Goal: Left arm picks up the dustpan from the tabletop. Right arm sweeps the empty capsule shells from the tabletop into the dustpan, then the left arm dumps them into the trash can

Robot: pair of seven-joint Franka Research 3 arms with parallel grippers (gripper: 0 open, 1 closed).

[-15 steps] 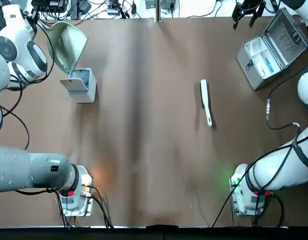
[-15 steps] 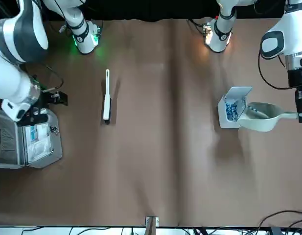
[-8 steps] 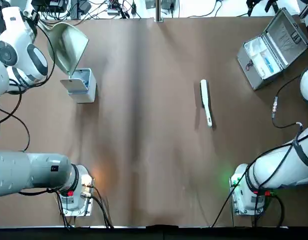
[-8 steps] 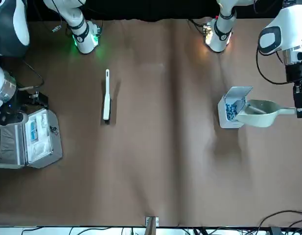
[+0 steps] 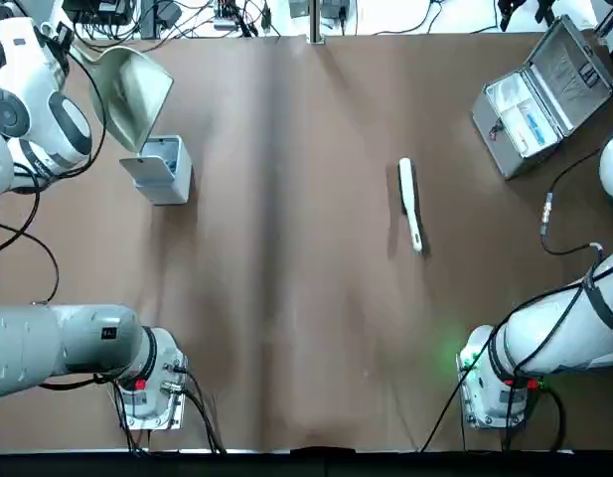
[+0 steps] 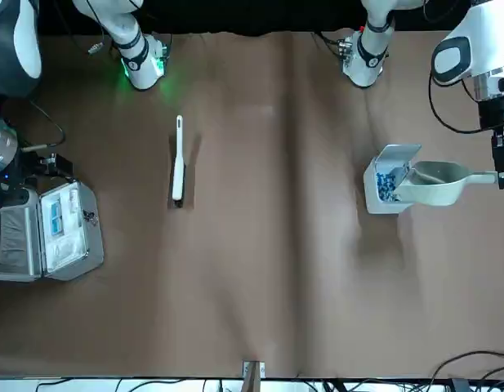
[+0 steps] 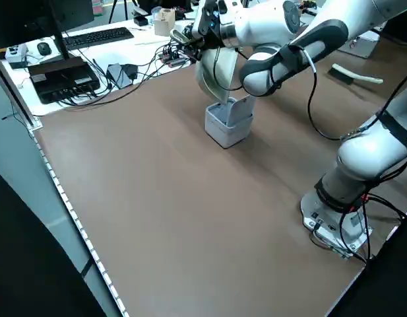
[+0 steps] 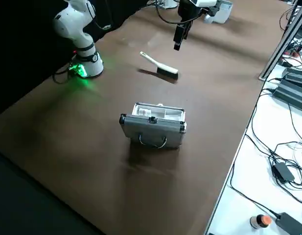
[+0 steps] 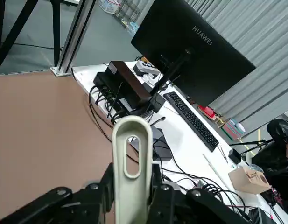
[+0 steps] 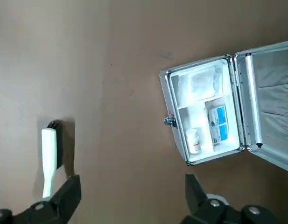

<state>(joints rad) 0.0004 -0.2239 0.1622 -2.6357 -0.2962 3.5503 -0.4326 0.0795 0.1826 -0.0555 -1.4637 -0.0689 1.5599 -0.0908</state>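
We see the left tool (image 6: 502,167) clenched on the thin handle of the dustpan (image 6: 435,183). It holds the dustpan up in the air, tipped, with the pan's front edge just over the open top of the trash can (image 6: 385,190). The trash can's white flap lid (image 6: 398,153) stands open. Inside the can we see little blue and white capsule shells (image 6: 386,184).

The trash can stands on the brown worktop (image 5: 286,248), on the left arm's (image 5: 33,109) side. In the left wrist view, the dustpan's handle (image 9: 130,163) with its hanging hole sits tight between the tool's two fingers.

The white brush (image 5: 410,203) lies flat on the worktop, well apart from the trash can, on the right arm's side. No tool touches it.

The right tool (image 8: 179,35) hangs in the air past the brush, between it and the silver case (image 5: 544,92). Its fingers (image 10: 64,196) are spread wide and hold nothing. The silver case lies with its lid open at the far corner from the trash can. Inside it we see small white things and a blue and white box (image 10: 218,122).
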